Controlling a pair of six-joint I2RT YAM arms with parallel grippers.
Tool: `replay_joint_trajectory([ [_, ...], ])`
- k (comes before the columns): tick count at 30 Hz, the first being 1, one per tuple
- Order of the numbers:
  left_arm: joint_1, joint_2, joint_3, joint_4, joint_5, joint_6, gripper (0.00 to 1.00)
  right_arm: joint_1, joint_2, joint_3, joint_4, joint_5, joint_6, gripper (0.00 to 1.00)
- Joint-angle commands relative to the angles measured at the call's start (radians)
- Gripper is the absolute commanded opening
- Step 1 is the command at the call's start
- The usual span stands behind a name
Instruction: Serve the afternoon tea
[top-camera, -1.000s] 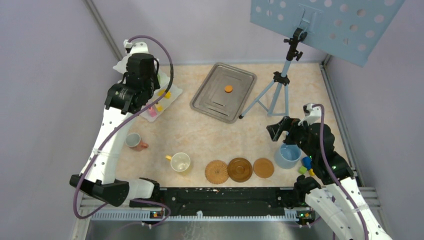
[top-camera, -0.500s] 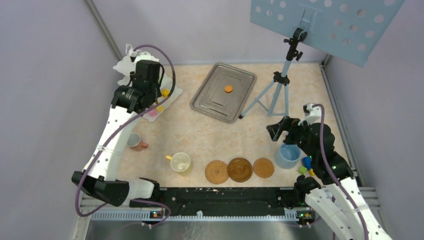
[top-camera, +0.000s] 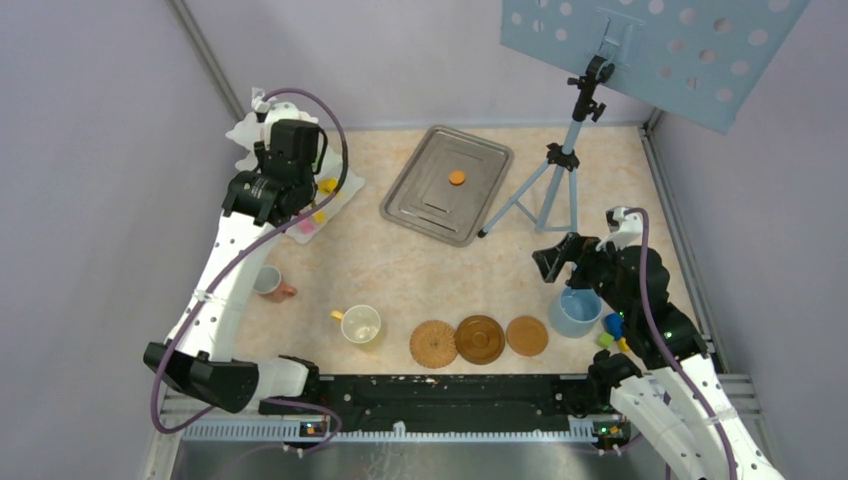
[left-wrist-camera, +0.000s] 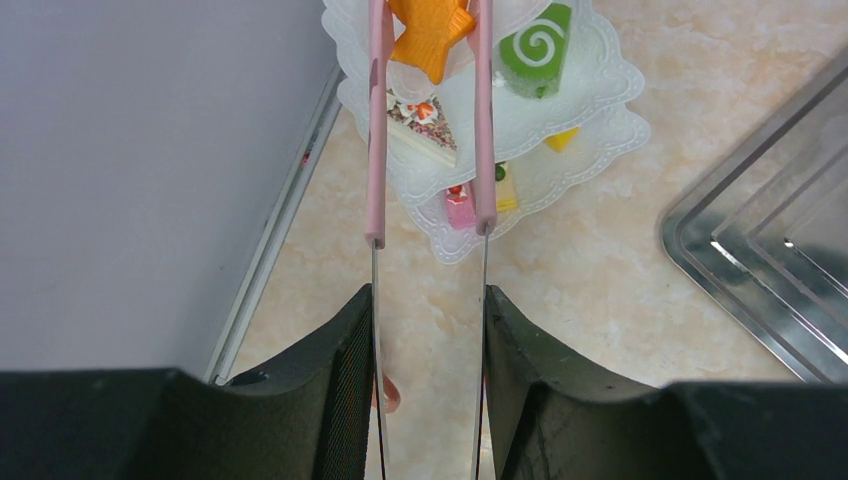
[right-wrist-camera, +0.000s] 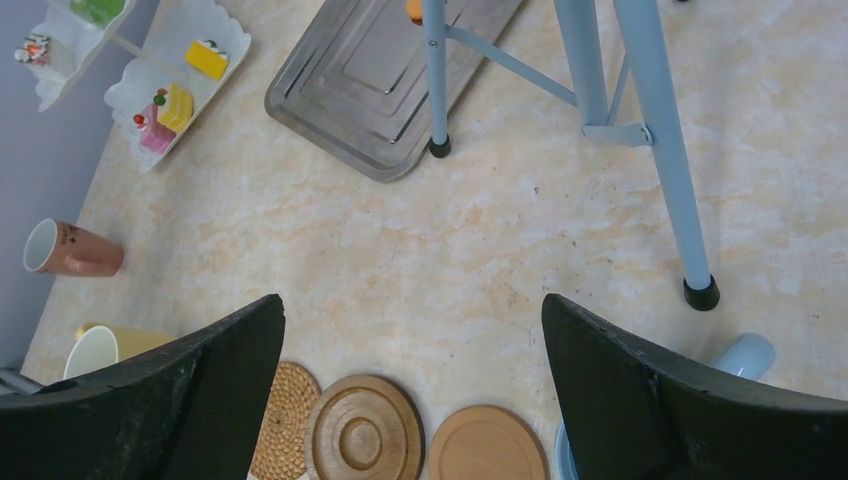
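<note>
My left pincer (left-wrist-camera: 428, 330) is clenched on the pink tongs (left-wrist-camera: 375, 150), which pinch an orange star biscuit (left-wrist-camera: 432, 30) over the white three-tier stand (left-wrist-camera: 600, 90) at the far left corner of the desk (top-camera: 400, 270); my right pincer (right-wrist-camera: 410, 310) hangs released by the blue cup (top-camera: 575, 312).

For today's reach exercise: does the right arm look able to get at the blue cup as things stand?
Probably yes. The right gripper hangs open close by the blue cup, with nothing between them; the tripod stands farther off.
</note>
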Motion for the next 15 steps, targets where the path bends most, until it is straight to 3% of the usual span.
replay_joint_trajectory([
  [1, 0.025, -0.015, 0.033, 0.059, -0.044, 0.029, 0.13, 0.011, -0.002, -0.005, 0.041, -0.002, -0.004, 0.98],
  [15, 0.123, 0.05, 0.044, 0.138, 0.041, 0.035, 0.17, 0.011, -0.006, -0.003, 0.037, -0.001, -0.002, 0.98],
])
